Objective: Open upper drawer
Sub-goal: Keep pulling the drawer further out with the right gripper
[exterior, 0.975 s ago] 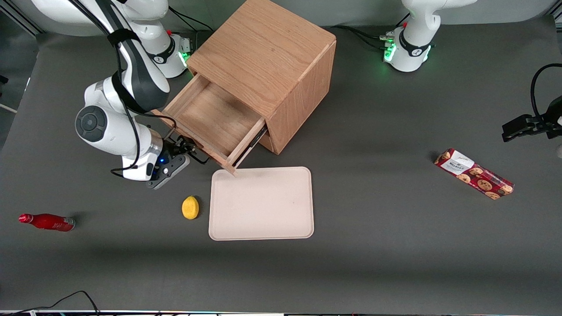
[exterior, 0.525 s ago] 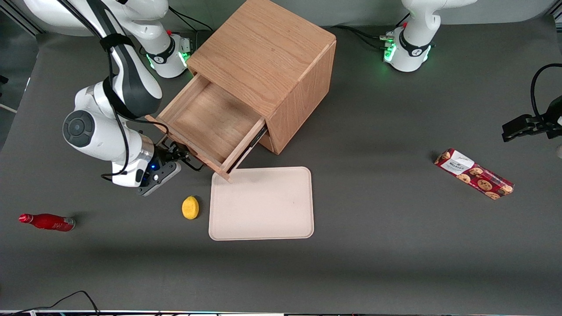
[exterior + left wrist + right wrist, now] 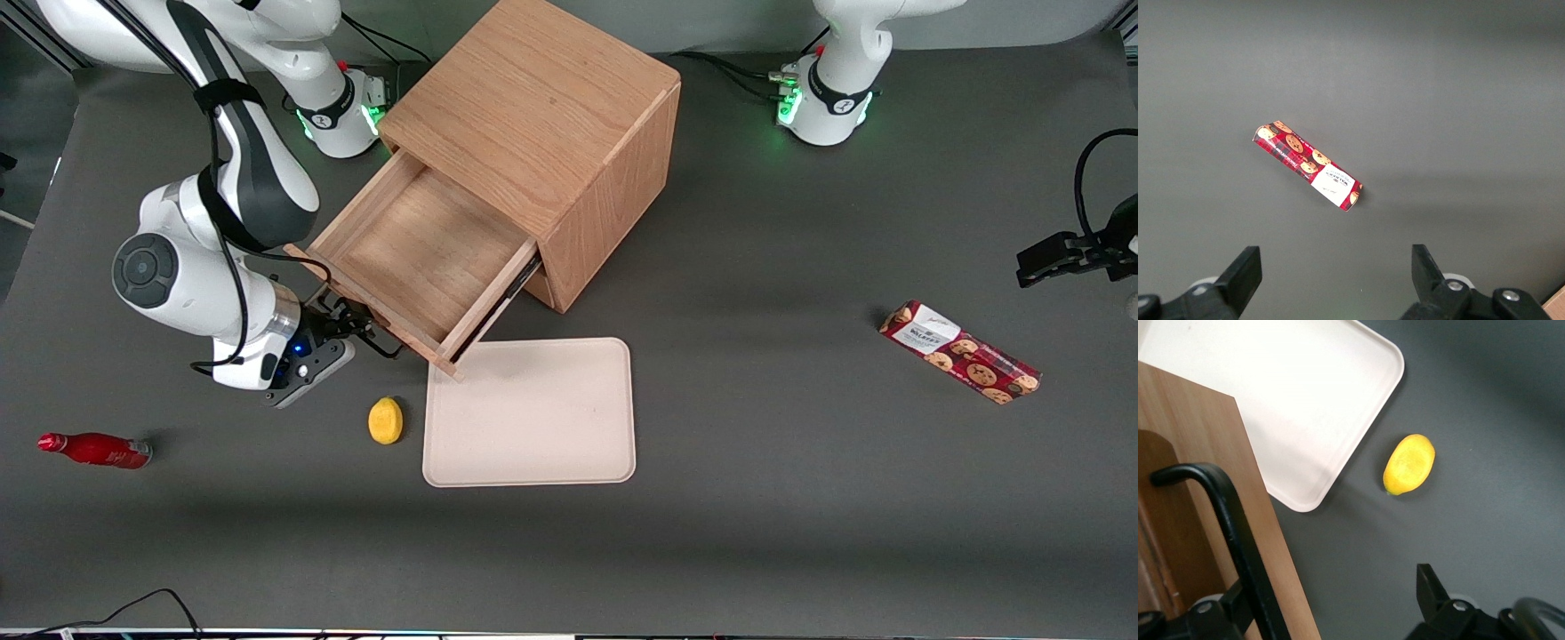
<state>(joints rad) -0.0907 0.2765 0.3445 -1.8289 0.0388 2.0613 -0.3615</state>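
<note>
Sliding farther out of the oak cube cabinet (image 3: 542, 133) than a second ago, the upper wooden drawer (image 3: 413, 258) stands nearly fully open. The right gripper (image 3: 348, 322) has its fingers spread around the thin black bar handle (image 3: 1231, 527). Nearby: one yellow lemon (image 3: 1409, 464), one beige tray (image 3: 530, 412).

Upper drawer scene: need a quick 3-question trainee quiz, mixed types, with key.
1. True or false: the upper drawer stands pulled out of the cabinet.
2. Which thing lies on the table nearest the tray? A) lemon B) biscuit pack C) red bottle
3. Fill in: the gripper, open, sits at the drawer's black ___.
Key: 1 true; 2 A; 3 handle.
</note>
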